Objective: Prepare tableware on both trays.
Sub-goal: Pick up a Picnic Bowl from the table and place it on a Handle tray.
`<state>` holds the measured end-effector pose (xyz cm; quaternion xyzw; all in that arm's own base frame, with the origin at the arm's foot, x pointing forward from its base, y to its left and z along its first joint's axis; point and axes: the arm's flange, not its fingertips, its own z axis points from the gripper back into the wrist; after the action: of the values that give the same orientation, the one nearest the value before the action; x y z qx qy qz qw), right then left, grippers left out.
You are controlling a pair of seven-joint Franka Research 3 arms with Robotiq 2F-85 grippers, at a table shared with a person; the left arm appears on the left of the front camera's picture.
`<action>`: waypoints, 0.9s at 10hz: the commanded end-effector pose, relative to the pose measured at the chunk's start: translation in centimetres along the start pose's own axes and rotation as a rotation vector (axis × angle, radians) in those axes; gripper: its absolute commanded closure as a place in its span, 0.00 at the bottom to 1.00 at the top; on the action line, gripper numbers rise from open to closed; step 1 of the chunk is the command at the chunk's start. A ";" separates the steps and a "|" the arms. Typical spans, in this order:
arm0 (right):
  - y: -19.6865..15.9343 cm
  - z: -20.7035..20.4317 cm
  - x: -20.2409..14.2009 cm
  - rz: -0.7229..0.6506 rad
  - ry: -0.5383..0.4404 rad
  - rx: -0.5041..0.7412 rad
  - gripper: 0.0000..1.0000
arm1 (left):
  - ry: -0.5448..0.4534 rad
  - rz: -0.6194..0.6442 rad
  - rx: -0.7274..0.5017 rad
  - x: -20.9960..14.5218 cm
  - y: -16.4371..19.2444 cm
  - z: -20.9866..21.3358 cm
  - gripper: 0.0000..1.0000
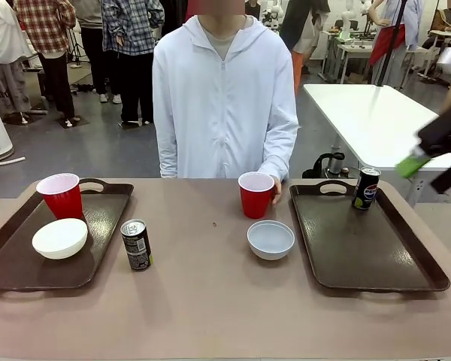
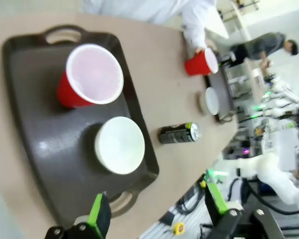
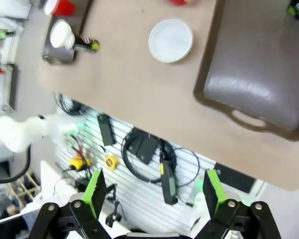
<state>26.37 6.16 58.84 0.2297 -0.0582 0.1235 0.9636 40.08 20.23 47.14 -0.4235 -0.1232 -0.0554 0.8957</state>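
Note:
The left tray holds a red cup and a white bowl. A dark can stands on the table just right of that tray. Mid-table, a second red cup has the person's hand at its far side, with a second bowl in front of it. The right tray carries a can at its far corner. My right gripper hangs blurred above the right edge and is open. Short of the left tray, on my side, my left gripper is open and empty.
The person in a white hoodie stands at the far edge, centre. A second white table is behind on the right. Bare tabletop runs between the trays toward my side. Cables and a slatted panel lie below the table's near edge.

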 end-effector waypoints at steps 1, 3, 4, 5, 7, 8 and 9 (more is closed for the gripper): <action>2.0 -2.6 3.8 -0.030 0.096 -0.129 0.00 | 0.059 0.040 -0.080 1.9 3.6 2.0 0.00; 4.6 -6.8 6.1 -0.073 0.074 -0.275 0.00 | 0.081 0.073 -0.123 2.0 6.5 3.8 0.00; 5.5 -8.7 6.6 -0.081 0.009 -0.371 0.00 | 0.061 0.085 -0.143 1.5 7.4 4.0 0.00; 6.3 -10.3 6.6 -0.076 -0.030 -0.409 0.00 | 0.060 0.089 -0.158 1.1 8.1 4.1 0.00; 5.9 -9.0 6.6 -0.033 0.012 -0.334 0.00 | 0.084 0.113 -0.125 0.5 7.9 3.5 0.00; 5.9 -9.0 6.6 -0.033 0.012 -0.334 0.00 | 0.084 0.113 -0.125 0.5 7.9 3.5 0.00; 5.9 -9.0 6.6 -0.033 0.012 -0.334 0.00 | 0.084 0.113 -0.125 0.5 7.9 3.5 0.00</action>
<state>31.55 16.94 54.20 0.0677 -0.0791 0.1002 0.9895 41.85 28.24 43.29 -0.4882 -0.0587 -0.0344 0.8701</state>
